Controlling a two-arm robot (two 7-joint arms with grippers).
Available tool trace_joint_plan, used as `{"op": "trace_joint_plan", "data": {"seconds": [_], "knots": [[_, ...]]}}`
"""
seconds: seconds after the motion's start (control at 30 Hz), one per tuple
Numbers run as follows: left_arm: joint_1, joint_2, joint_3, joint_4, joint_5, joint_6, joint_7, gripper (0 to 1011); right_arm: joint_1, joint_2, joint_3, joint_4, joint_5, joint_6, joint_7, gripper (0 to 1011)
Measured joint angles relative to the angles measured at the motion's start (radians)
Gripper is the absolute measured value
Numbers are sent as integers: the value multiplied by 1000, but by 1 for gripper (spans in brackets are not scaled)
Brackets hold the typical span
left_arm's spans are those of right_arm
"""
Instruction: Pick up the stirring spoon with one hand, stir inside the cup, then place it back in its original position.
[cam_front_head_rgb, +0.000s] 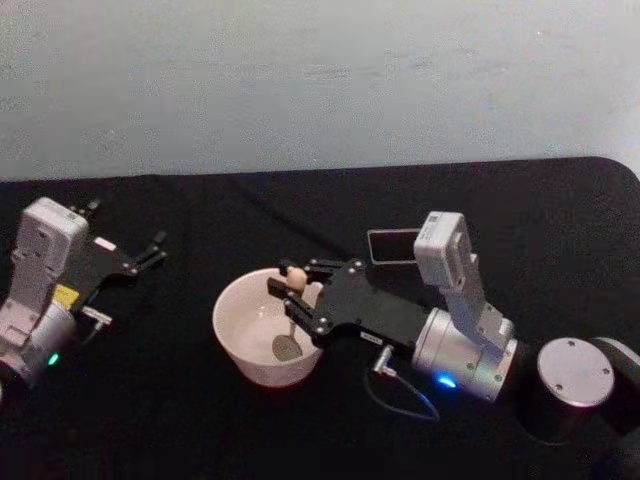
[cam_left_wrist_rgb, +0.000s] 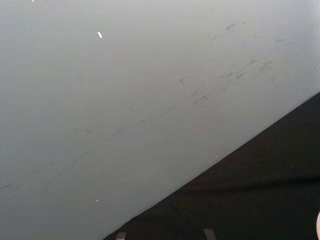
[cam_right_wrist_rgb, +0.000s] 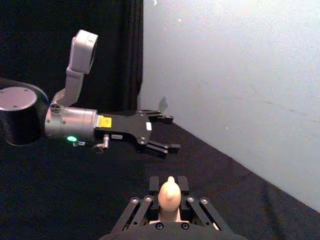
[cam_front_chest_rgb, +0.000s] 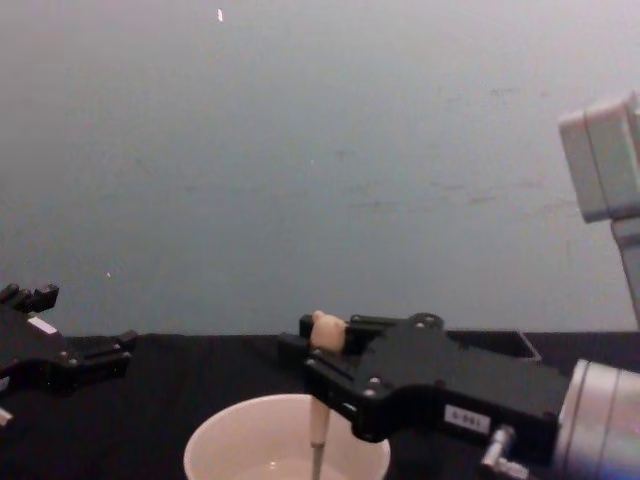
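right end effector (cam_front_head_rgb: 288, 292): clamped on the handle of the stirring spoon (cam_front_chest_rgb: 318, 420), over the cup (cam_front_head_rgb: 248, 368)
stirring spoon: upright, bowl down inside the cup
left end effector (cam_front_head_rgb: 153, 250): fingers apart, idle at the left of the desk (cam_front_head_rgb: 180, 420)
holder (cam_front_head_rgb: 392, 246): just behind the right end effector

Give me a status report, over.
Right gripper shut on the stirring spoon, its bowl down in the cup. Left gripper open, idle at far left. Dark holder stands behind, clear of the cup.

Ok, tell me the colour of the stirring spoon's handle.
Beige. The stirring spoon shows it best in the right wrist view.
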Motion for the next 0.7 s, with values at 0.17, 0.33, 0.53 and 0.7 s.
{"op": "trace_joint_plan", "data": {"seconds": [0.17, 0.33, 0.53, 0.7], "knots": [[0, 0, 0, 0, 0, 0, 0, 1001, 13, -25, -15, 11, 2, 4, -7, 214], [0, 0, 0, 0, 0, 0, 0, 1001, 34, -51, -24, 39, 0, 3, -22, 214], [0, 0, 0, 0, 0, 0, 0, 1001, 68, -84, -24, 91, -17, -3, -49, 214], [0, 0, 0, 0, 0, 0, 0, 1001, 84, -96, -15, 119, -28, -7, -65, 214]]}}
